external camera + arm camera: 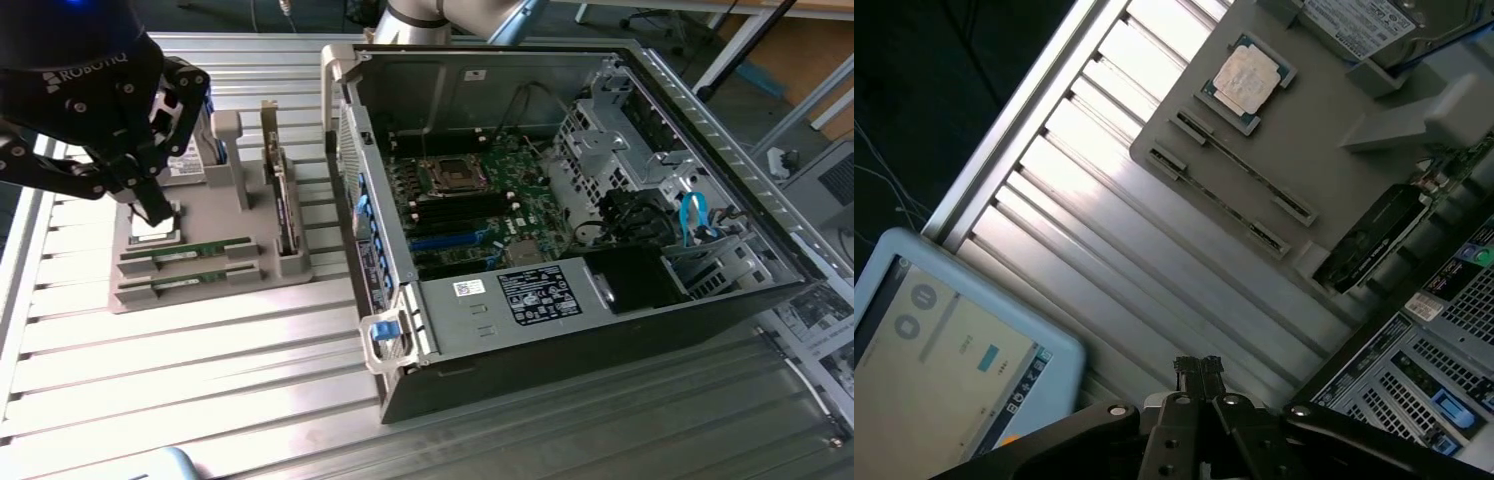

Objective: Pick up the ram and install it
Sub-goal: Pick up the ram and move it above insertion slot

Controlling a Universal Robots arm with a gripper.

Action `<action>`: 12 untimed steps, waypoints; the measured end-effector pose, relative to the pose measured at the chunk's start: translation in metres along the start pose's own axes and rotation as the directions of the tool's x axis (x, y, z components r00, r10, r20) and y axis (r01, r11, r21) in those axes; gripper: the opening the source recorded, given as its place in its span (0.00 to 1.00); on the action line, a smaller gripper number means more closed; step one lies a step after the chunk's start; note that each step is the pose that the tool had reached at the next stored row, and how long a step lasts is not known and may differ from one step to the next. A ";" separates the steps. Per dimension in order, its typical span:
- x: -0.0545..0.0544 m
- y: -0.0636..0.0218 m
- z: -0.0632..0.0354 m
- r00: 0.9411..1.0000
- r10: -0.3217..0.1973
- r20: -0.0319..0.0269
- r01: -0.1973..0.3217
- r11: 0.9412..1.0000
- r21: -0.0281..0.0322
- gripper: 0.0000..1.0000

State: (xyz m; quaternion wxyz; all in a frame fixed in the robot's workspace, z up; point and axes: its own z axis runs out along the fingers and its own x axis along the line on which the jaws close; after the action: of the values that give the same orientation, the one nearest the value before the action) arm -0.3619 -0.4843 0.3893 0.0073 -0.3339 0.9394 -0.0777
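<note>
Two green sticks sit on edge in parallel slots of the grey tray (200, 300) at the exterior view's left. The ram (187, 251) is next to the CPU (151, 237). Its twin (187, 283) is one slot on, on the side away from the CPU. Both lie flush in their slots, top edges exposed.

Gripper (156, 208): fingers closed tip to tip, nothing held. It hangs high over the bare table beside the tray, on the ram side. The tips do not touch the CPU.

Surroundings:
- The drive (198, 158) stands upright at the tray's back, largely covered by the gripper's links.
- A card (280, 200) stands on edge between the slots and the case (534, 360).
- The case lies open just beside the tray, with the motherboard (481, 190) exposed.
- All of it rests on a ribbed metal table (200, 380).

Wrist view:
- The gripper (1198, 372) shows its tips together.
- The ram (1244, 167) and twin (1219, 200) read only as thin dark lines, chips not resolvable.
- The CPU (1244, 80) is plain to see.
- The drive (1354, 20) and tablet (944, 370) are cut by the frame edge.
</note>
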 end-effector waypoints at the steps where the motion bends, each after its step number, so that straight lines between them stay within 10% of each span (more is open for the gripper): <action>1: 0.000 0.0000 0.0000 1.000 -0.003 0.000 0.003 1.000 0.001 0.11; 12: 0.000 0.0000 0.0002 0.999 -0.043 -0.002 0.043 0.999 0.012 0.11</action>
State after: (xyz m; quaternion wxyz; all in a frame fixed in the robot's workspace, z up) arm -0.3619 -0.4844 0.3892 0.0067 -0.3539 0.9315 -0.0839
